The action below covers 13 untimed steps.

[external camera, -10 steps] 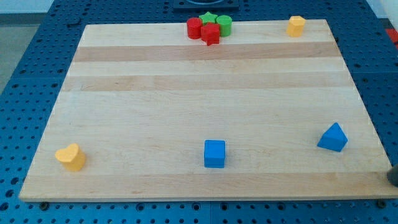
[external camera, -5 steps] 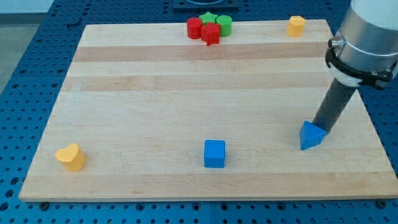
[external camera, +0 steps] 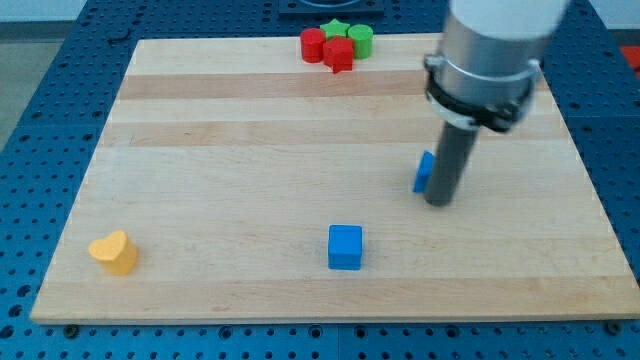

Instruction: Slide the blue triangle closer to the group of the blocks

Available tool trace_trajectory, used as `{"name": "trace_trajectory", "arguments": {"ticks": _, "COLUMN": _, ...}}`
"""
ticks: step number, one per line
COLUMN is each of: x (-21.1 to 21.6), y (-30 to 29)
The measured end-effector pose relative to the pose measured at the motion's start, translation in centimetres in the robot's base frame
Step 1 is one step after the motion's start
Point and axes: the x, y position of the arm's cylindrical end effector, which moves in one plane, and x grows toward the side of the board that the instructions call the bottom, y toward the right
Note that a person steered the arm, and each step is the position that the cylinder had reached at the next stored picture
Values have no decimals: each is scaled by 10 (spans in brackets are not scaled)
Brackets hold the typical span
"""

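The blue triangle [external camera: 424,171] lies right of the board's middle, mostly hidden behind my rod. My tip [external camera: 438,202] rests on the board just to the triangle's right and below, touching it. The group of blocks sits at the view's top centre: a red cylinder [external camera: 313,44], a green star [external camera: 335,29], a green cylinder [external camera: 361,40] and a red block [external camera: 339,56], packed together.
A blue cube [external camera: 345,246] stands near the view's bottom centre. A yellow heart-shaped block [external camera: 113,252] lies at the bottom left. The wooden board [external camera: 250,150] rests on a blue perforated table. The arm's grey body covers the board's top right corner.
My rod came in from the right, met the blue triangle and pushed it up and to the left. The yellow block at the top right is now hidden behind the arm.
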Motion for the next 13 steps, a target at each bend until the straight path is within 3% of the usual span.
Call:
{"name": "trace_trajectory", "arguments": {"ticks": 6, "x": -190, "y": -15}}
{"name": "trace_trajectory", "arguments": {"ticks": 7, "x": -184, "y": -5}}
{"name": "trace_trajectory", "arguments": {"ticks": 9, "x": -111, "y": 8}}
{"name": "trace_trajectory", "arguments": {"ticks": 11, "x": -132, "y": -81}}
{"name": "trace_trajectory", "arguments": {"ticks": 13, "x": -136, "y": -53}}
